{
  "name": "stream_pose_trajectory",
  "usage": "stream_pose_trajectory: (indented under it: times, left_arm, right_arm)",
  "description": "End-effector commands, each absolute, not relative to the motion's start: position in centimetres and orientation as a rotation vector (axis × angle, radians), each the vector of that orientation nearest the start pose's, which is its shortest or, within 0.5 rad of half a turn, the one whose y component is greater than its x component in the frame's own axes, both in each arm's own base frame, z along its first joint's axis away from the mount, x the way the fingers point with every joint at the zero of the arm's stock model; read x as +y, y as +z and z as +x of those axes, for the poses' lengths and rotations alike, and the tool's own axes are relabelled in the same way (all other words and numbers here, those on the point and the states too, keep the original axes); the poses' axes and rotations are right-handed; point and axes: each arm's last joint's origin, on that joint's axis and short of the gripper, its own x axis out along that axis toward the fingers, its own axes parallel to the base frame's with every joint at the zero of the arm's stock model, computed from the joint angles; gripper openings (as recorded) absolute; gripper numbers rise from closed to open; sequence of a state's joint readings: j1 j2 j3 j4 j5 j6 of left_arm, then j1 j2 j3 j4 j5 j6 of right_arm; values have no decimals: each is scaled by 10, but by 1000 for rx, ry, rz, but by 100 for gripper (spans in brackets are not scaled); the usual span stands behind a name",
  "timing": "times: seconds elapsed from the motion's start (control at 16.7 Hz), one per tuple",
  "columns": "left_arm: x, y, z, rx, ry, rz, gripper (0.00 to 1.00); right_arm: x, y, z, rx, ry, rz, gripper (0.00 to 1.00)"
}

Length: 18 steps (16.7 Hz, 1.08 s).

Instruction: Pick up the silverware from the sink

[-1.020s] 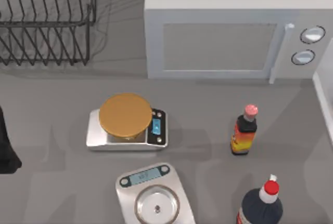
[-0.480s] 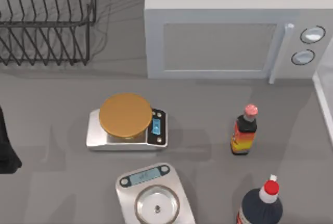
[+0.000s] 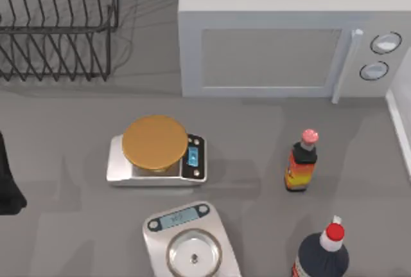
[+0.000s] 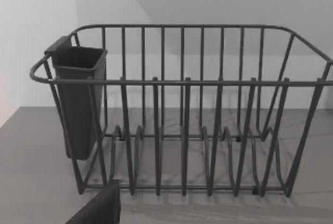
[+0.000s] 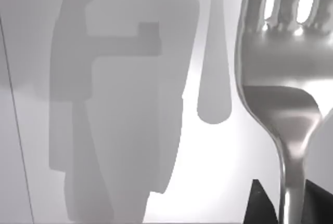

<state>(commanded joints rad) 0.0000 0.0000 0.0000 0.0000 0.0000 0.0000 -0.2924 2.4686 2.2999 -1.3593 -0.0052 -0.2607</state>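
Closest to the right wrist camera is the fork (image 5: pixel 283 86), shiny and silver, its tines pointing away from the camera and its thin handle running back between the 2 dark fingertips (image 5: pixel 261 205) of the right hand (image 5: pixel 286 208), which is closed on the handle. Behind the fork is a pale surface, and on it fall the fork's rounded shadow and a broad blocky shadow. From above, the grey table (image 3: pixel 58 161) carries, at the near edge, a silver scale (image 3: pixel 191 240) with a round steel pan and a small display, and to the right of it a dark bottle with a red and white cap (image 3: pixel 324 254). A little farther back stands a second scale (image 3: pixel 157 161) with an orange-brown disc (image 3: pixel 155 141) lying on its platform, and well to the right of that a small bottle with a pink cap (image 3: pixel 302 161) and an orange and yellow label stands upright. At the table's left edge a black part of the left arm (image 3: pixel 8 180) pokes in; I cannot tell whether the left hand is open or closed. At the back sit a white microwave (image 3: pixel 282 39) with 2 round knobs on its right side and, to the left of it, a dark wire dish rack (image 4: pixel 182 115). The left wrist camera faces that rack and shows a dark cutlery cup (image 4: pixel 78 102) hung inside one end of it, with a row of upright wire dividers along the base.
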Motion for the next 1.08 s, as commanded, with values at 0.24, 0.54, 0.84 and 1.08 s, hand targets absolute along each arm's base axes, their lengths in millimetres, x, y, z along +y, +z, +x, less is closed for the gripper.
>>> stream_pose_trajectory:
  times: [0.24, 0.54, 0.84, 1.08]
  left_arm:
    - [-1, 160, 106, 0, 0, 0, 100]
    - [-1, 160, 106, 0, 0, 0, 100]
    - [-1, 160, 106, 0, 0, 0, 100]
    - [-1, 160, 106, 0, 0, 0, 100]
  right_arm:
    - [-113, 209, 460, 1486, -93, 36, 0]
    - [-28, 260, 408, 1431, -162, 78, 0]
    - [68, 272, 316, 1500, -84, 52, 0]
    - [101, 270, 261, 1563, -15, 12, 0]
